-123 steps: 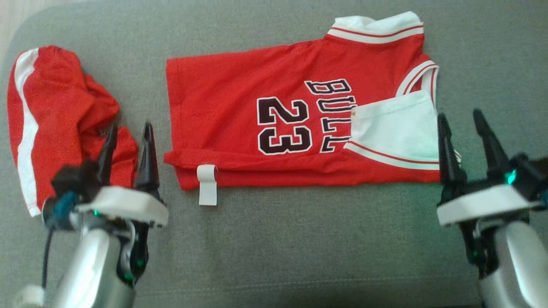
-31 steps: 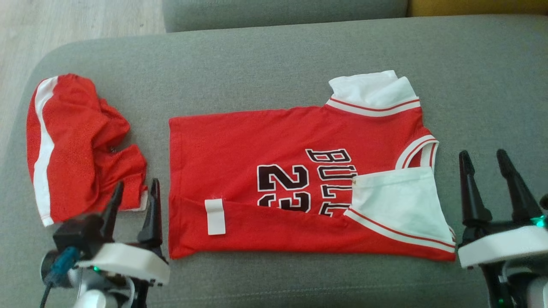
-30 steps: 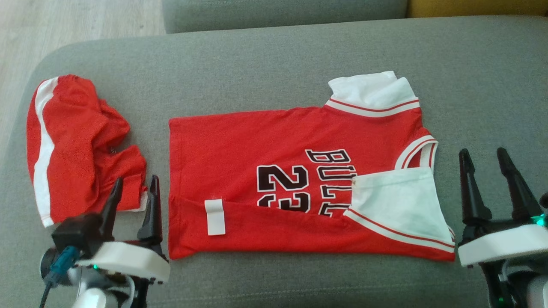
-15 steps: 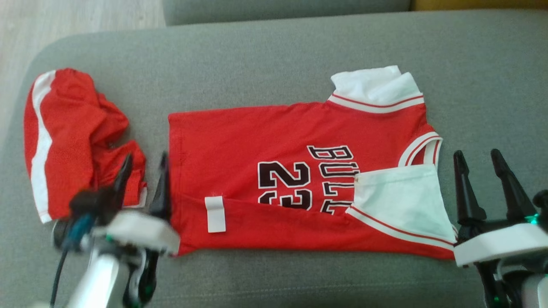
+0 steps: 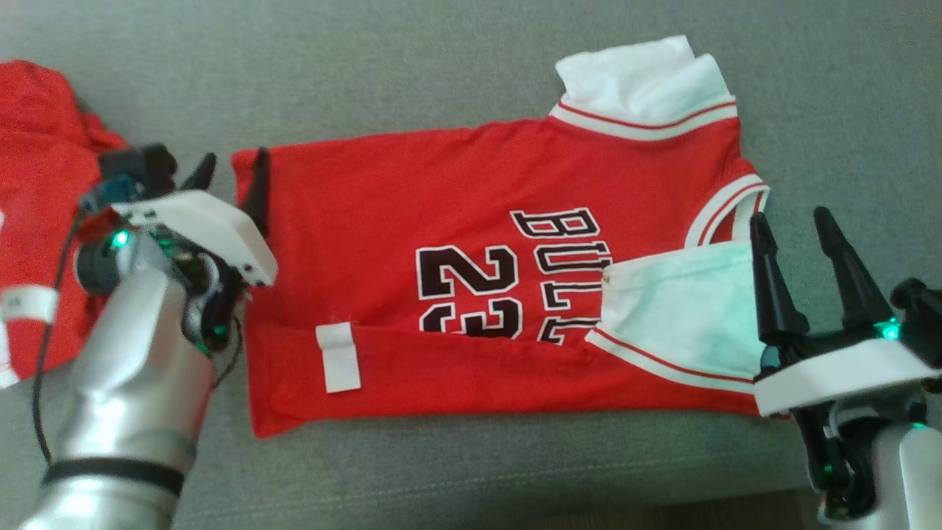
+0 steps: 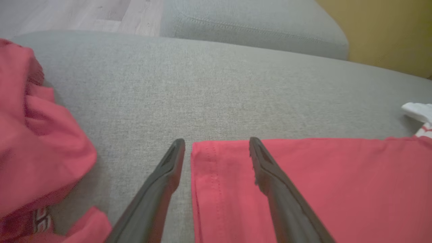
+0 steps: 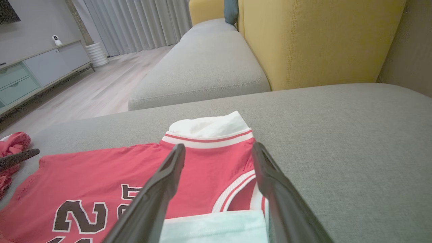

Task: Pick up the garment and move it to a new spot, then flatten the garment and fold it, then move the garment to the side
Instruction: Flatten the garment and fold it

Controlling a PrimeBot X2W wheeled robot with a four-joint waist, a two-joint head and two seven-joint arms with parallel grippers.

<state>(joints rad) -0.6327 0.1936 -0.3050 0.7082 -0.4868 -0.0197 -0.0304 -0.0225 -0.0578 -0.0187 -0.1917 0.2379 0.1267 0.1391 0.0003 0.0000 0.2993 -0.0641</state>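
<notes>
The garment [image 5: 412, 199], a red jersey with "23" and black letters, lies flat on the grey sofa seat [image 5: 412, 66]. Its near edge is folded up, showing a white label [image 5: 338, 357], and a white sleeve [image 5: 677, 309] is folded over its right end. My left gripper [image 5: 232, 173] is open at the jersey's far left corner. In the left wrist view that hem corner [image 6: 216, 165] lies between the fingers of the left gripper [image 6: 216, 143]. My right gripper [image 5: 791, 228] is open at the jersey's right edge, beside the white sleeve, and the right gripper [image 7: 218, 146] points over the jersey [image 7: 101, 175] toward its collar.
A crumpled red garment with white stripes [image 5: 37, 184] lies just left of my left arm, also in the left wrist view [image 6: 33, 152]. Beyond the seat are another grey cushion [image 7: 202, 67], a yellow cushion [image 7: 320, 37] and wood floor [image 7: 101, 91]. The seat's front edge [image 5: 515, 493] runs close below the jersey.
The head camera has tilted down and closer. My left gripper has travelled forward from beside the middle of the jersey's left edge to its far left corner. The right gripper has edged onto the white sleeve.
</notes>
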